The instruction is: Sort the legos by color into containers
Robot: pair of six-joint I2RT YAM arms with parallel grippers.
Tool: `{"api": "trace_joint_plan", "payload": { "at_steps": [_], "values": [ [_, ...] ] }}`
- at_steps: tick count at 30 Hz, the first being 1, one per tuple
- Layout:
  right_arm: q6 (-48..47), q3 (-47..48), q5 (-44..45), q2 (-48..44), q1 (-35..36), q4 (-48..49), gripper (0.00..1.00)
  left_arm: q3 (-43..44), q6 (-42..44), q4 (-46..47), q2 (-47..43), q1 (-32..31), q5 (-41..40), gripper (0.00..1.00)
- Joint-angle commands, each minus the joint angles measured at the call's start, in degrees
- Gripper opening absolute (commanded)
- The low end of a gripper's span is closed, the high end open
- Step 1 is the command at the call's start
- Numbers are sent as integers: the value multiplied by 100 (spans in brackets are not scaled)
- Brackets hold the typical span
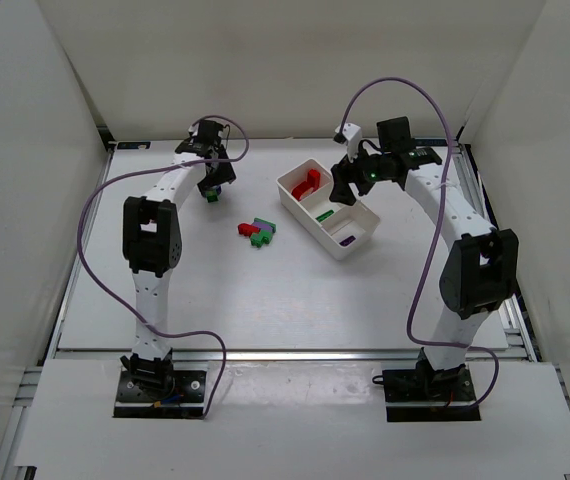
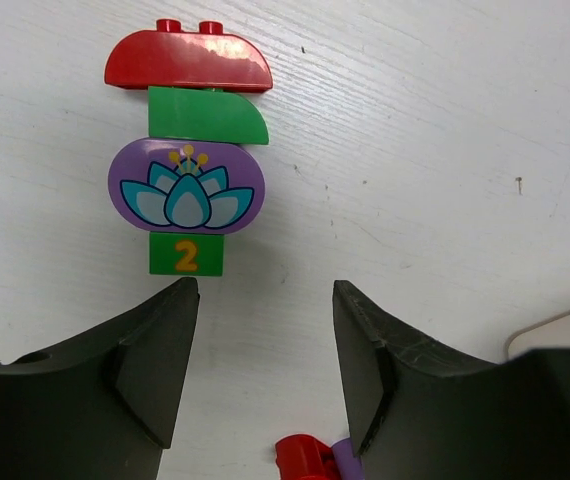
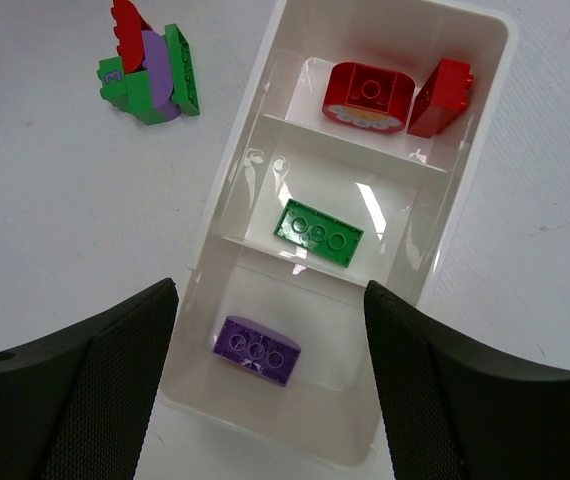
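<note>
A white tray has three compartments in a row. In the right wrist view its far compartment holds two red legos, the middle one a green brick and the nearest one a purple brick. My right gripper hangs open and empty above the purple compartment. A loose cluster of red, purple and green legos lies left of the tray. My left gripper is open and empty over bare table. Just ahead of it lies a row of a red piece, a green piece, a purple lotus piece and a green "2" tile.
White enclosure walls close in the table on the left, back and right. Purple cables loop beside both arms. A corner of the tray shows at the right of the left wrist view, and a red and purple piece at its bottom edge.
</note>
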Motion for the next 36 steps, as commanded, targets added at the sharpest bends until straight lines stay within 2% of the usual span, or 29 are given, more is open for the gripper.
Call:
{"api": "trace_joint_plan", "payload": {
  "at_steps": [1,12,24,31,34,36],
  "values": [
    [31,202,11,-56,8,60,79,226,5,-78,-22,43,-125,67],
    [57,290,28,40,25,95,79,288,85,-201,48,61,-301,76],
    [66,272,28,75,25,86,79,200,269,-183,364,315,-415,75],
    [75,378,63,180,25,86,79,252,410,-131,584,377,-222,71],
    [83,396,55,216,25,95,79,244,497,-60,654,368,-73,67],
    [110,395,37,216,25,104,79,244,550,45,681,368,24,61]
  ]
}}
